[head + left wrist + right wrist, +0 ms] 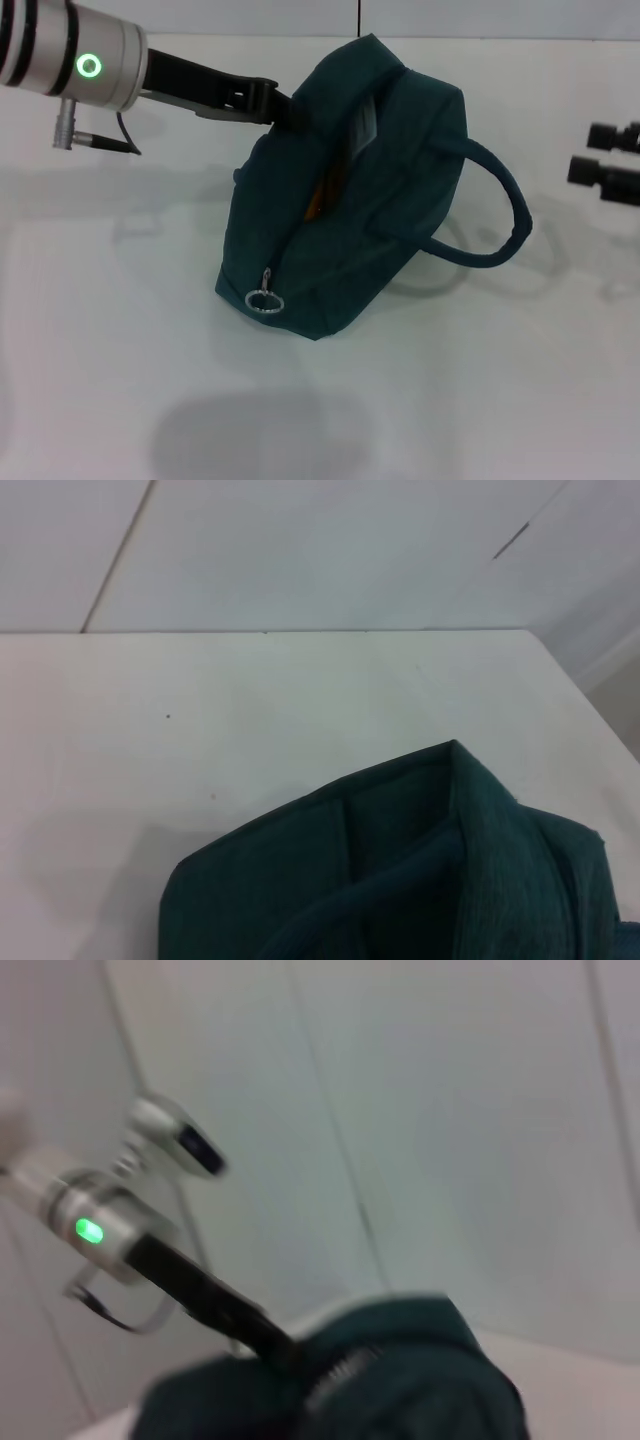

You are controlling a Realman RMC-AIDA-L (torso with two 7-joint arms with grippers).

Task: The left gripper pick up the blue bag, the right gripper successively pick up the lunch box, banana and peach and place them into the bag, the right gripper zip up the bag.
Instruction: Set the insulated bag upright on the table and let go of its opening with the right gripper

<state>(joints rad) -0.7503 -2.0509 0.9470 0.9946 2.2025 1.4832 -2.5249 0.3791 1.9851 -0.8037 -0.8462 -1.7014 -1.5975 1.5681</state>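
Observation:
The blue bag (350, 230) stands tilted on the white table, its zipper partly open and its metal ring pull (265, 300) hanging at the near end. In the gap, a strip of orange-yellow banana (314, 203) and a pale corner of the lunch box (362, 125) show. The peach is hidden. My left gripper (284, 108) is shut on the bag's far upper edge, and its fingertips are buried in the fabric. The right gripper (585, 152) hovers open at the right edge, away from the bag's handle (505, 215). The left wrist view shows the bag (400, 870) from close up. The right wrist view shows the bag (400, 1390) with the left gripper (275, 1345) on it.
The white table (120, 330) spreads on all sides of the bag. The loop handle's shadow lies flat on the table under the bag's right side. The table's far edge meets a pale wall (300, 550).

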